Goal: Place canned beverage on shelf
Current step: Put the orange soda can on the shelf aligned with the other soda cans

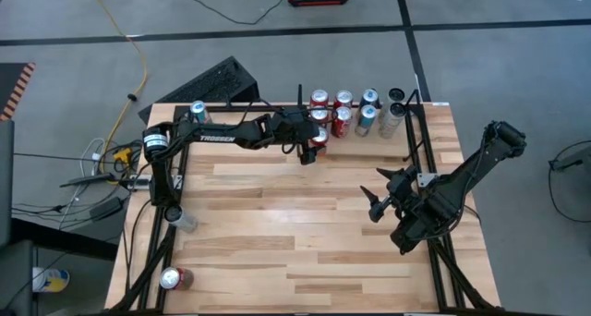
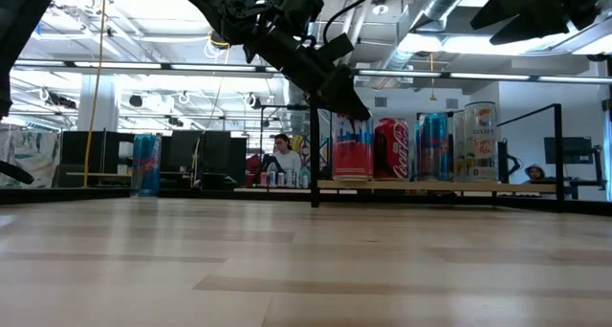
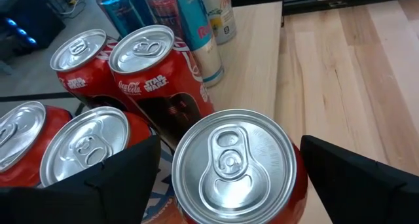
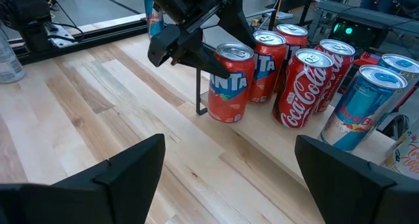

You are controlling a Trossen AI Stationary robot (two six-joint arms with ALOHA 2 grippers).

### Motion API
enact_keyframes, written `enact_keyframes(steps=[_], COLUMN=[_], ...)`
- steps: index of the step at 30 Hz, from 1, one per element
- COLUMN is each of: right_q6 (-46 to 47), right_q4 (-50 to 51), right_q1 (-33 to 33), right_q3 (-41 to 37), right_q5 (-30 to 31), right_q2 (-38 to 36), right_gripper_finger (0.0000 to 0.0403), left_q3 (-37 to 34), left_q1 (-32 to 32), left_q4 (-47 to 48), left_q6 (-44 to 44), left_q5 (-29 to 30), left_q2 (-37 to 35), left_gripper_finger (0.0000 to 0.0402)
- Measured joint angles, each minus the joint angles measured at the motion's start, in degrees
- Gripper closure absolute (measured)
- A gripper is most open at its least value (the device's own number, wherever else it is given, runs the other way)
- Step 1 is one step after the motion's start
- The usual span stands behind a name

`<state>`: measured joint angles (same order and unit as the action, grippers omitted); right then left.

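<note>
Grey concrete floor (image 1: 480,57) crossed by dark seams surrounds the table (image 1: 305,233). Beyond its far edge, ceiling ducts (image 2: 449,2) (strip lights too) hang above desks where a person (image 2: 283,157) sits.

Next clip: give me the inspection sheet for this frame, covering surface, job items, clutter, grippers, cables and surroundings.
Surface: light wood table, mostly bare in the middle.
Job items: orange Fanta can stands upright at the shelf edge beside the red cola cans; blue cans farther along.
Clutter: one can standing at the near left corner, another can at the far left.
Grippers: left gripper at the Fanta can, fingers on either side of it with gaps showing; right gripper open, waiting over the table's right side.
Cables: yellow cable on the floor at left.
Surroundings: keyboard behind the table; a person seated far back.
</note>
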<state>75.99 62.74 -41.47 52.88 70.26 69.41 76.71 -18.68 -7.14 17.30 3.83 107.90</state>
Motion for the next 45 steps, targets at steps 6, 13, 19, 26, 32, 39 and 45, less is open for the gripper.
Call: enact_keyframes(steps=[6, 13, 19, 26, 32, 39, 45], right_q6=[-0.13, -0.13, -0.06, -2.8, -30.79, -44.93, -56.14], right_q4=[0.02, 0.04, 0.02, -5.98, -29.85, -39.01, -52.35], right_q1=[0.0, 0.0, 0.0, 0.84, 7.01, 18.6, 29.99], right_q3=[0.0, 0.0, 0.0, 0.02, 0.02, 0.04, 0.02], right_q5=[-1.25, -1.49, -1.57, -1.69, -6.33, -17.82, -33.51], right_q2=[0.0, 0.0, -0.02, -0.02, 2.12, 6.42, 11.87], right_gripper_finger=[0.0035, 0.0035, 0.0035, 0.0035, 0.0035, 0.0063, 0.0128], left_q3=[0.5, 3.26, 4.15, 4.2, 4.22, -6.96, -26.86], left_q1=[0.13, 1.41, 2.67, 3.76, 4.53, 5.26, 6.56], left_q4=[0.98, 3.88, 4.16, 10.16, 23.53, 27.88, 15.53], left_q6=[-0.02, 2.57, 2.62, 3.19, 1.95, -3.75, -4.02], left_q5=[0.16, 3.01, -0.08, -0.09, 1.42, 1.55, 6.82], left_q2=[-0.02, -0.04, -2.23, -12.92, -26.22, -41.88, -57.01], left_gripper_finger=[0.0049, 0.0049, 0.0049, 0.0049, 0.005, 0.0069, 0.0087])
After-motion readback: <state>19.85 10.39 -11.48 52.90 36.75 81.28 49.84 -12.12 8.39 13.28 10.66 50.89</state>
